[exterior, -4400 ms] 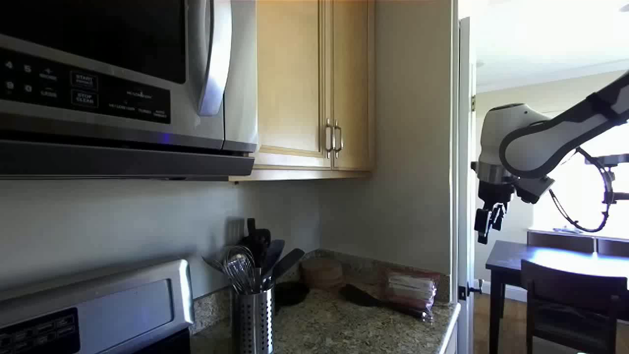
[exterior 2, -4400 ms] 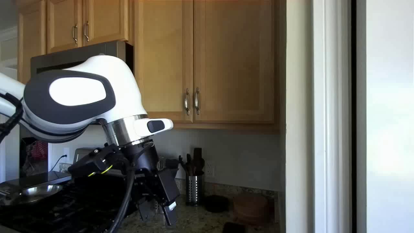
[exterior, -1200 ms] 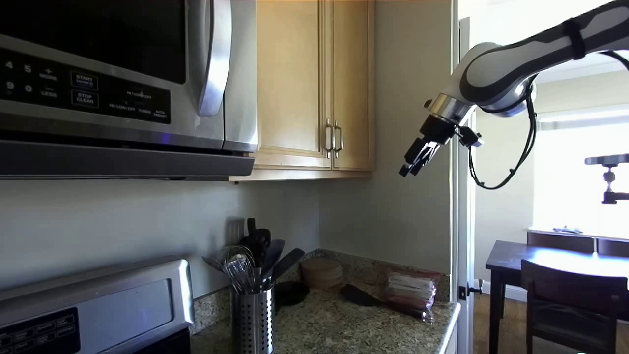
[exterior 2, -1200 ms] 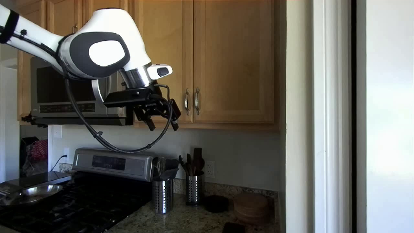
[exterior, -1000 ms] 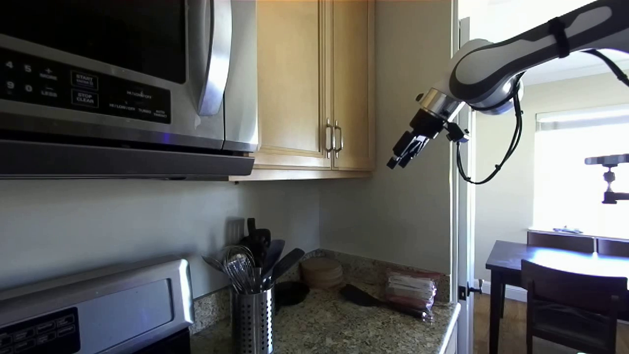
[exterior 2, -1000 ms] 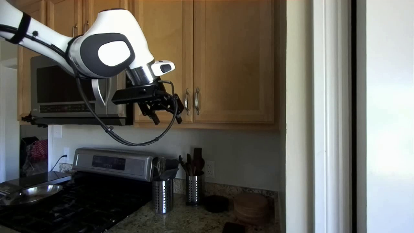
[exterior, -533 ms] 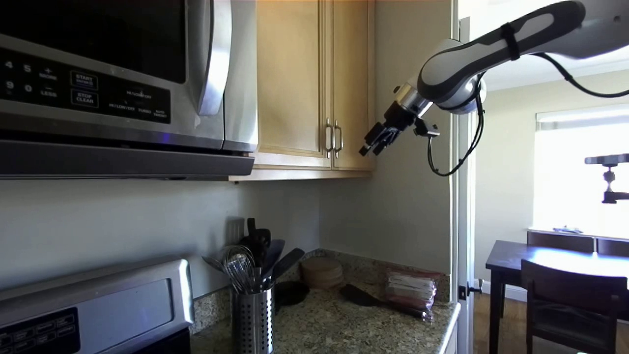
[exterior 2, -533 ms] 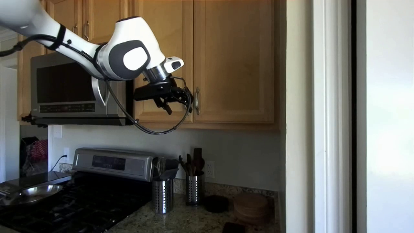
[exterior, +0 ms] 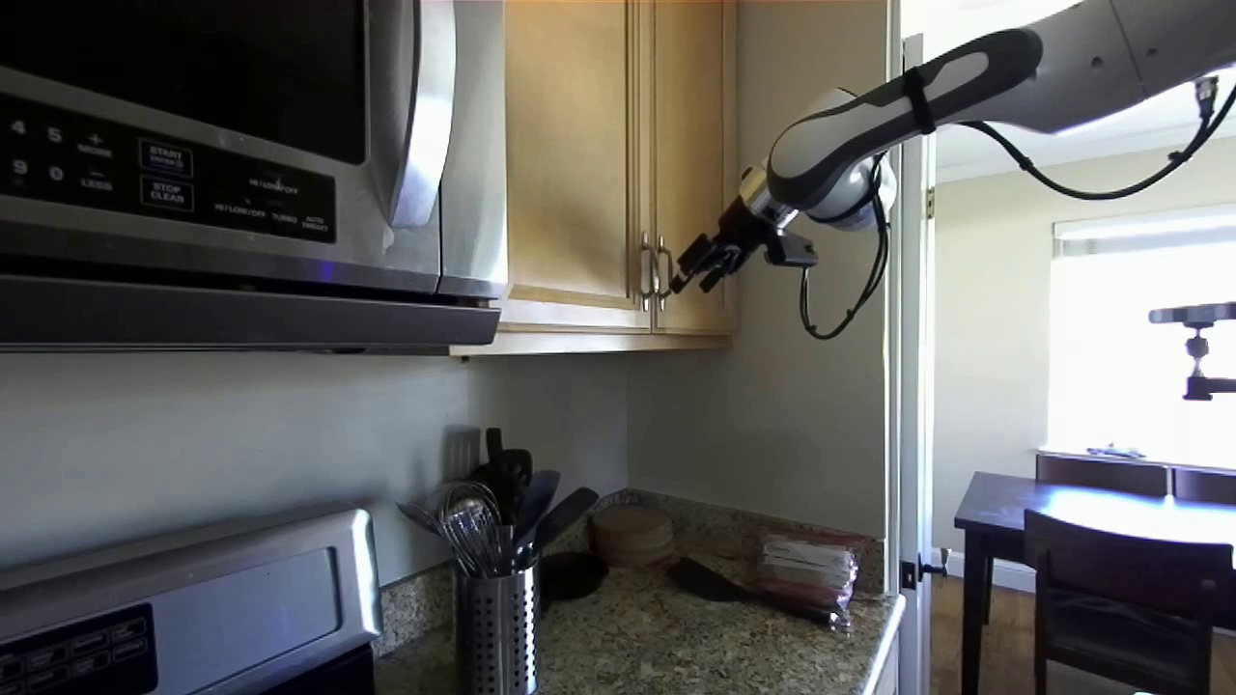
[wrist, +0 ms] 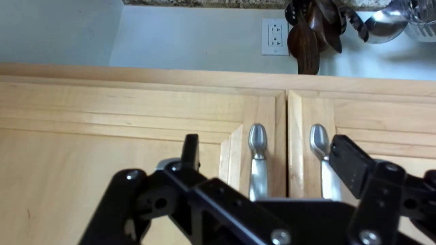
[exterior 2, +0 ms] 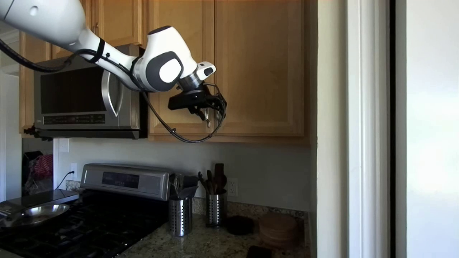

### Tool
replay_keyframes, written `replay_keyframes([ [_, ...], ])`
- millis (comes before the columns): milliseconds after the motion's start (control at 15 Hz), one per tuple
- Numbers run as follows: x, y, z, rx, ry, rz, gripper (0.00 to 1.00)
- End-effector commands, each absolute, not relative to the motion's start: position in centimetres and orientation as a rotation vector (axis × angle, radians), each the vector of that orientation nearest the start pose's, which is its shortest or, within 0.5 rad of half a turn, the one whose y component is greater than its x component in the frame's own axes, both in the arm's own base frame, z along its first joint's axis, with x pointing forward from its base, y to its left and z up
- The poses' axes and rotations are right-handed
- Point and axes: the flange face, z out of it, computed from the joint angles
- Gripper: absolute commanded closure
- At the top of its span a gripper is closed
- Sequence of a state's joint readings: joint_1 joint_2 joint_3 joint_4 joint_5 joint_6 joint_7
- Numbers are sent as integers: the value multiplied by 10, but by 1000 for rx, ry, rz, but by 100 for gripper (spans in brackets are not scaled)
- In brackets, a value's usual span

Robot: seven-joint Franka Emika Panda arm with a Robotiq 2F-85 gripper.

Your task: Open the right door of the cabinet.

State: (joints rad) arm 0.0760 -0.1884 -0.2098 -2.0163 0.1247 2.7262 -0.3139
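In the wrist view, upside down, the right door [wrist: 119,112], closed, lies at nine o'clock from the gripper [wrist: 267,146]. Next come the right handle [wrist: 258,170], then the left handle [wrist: 319,139], both seen between the fingers [wrist: 190,149], which are spread well apart; the left handle shows just beside one fingertip, touching or apart I cannot tell. The left door [wrist: 385,136], closed too, is at three.

In an exterior view, the pan [exterior 2: 46,211] lies at eight o'clock from the gripper, the microwave [exterior 2: 71,95] at nine, the steel holders [exterior 2: 180,218] near six, the cabinet's [exterior 2: 258,139] right door between one and two.
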Motion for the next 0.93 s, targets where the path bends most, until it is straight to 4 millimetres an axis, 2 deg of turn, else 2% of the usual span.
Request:
replay_keyframes([
  [0,564,-94,649,-2846,-77,-1475,29],
  [133,569,-94,651,-2833,-69,-1505,36],
  [667,579,-93,654,-2787,-44,-1538,90],
  [867,578,-89,654,-2786,-84,-1486,95],
])
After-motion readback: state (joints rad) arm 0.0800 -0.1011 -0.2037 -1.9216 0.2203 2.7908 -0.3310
